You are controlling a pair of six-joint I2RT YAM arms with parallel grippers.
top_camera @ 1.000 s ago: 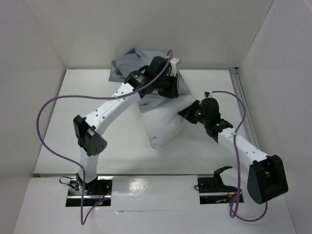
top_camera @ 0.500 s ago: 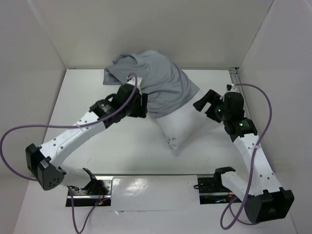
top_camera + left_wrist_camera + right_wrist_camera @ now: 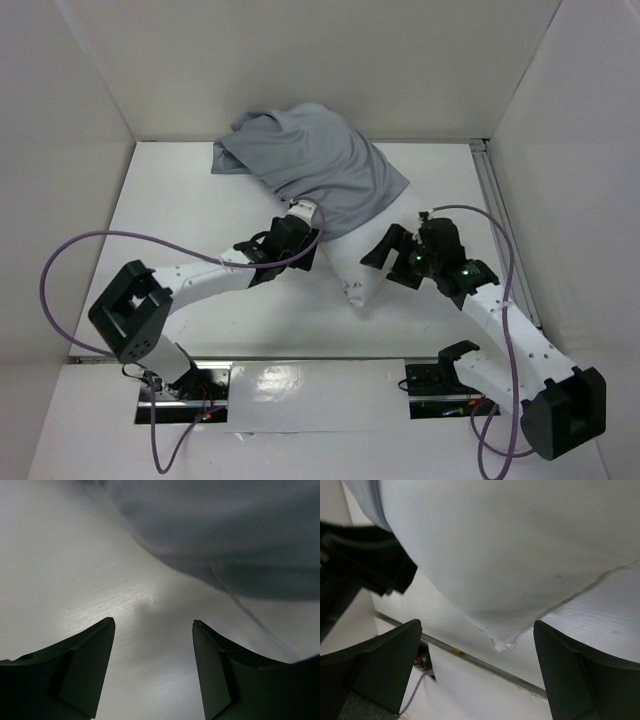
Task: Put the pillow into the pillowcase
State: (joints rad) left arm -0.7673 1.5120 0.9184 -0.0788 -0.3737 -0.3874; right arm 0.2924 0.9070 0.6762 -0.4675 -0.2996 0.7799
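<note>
The grey pillowcase (image 3: 310, 170) covers the far part of the white pillow (image 3: 365, 262), whose bare near end points at the table's front. In the left wrist view the pillowcase (image 3: 230, 530) bulges just ahead, above the table. My left gripper (image 3: 316, 248) sits low at the pillow's left side, near the pillowcase hem, open with only table between its fingers (image 3: 95, 655). My right gripper (image 3: 386, 258) is at the pillow's right side, open wide. The right wrist view shows the pillow (image 3: 520, 545) and its near corner just ahead of that gripper (image 3: 477, 624), not touched.
White walls close in the table on the left, back and right. A metal rail (image 3: 500, 230) runs along the right edge. Purple cables (image 3: 70, 260) loop off both arms. The arm bases and their mounts (image 3: 440, 380) stand along the front strip.
Both grippers, shut a second ago, now stand open. The left arm drew back from the pillowcase's open end to the pillow's near left; the right gripper came back to the pillow's right side.
</note>
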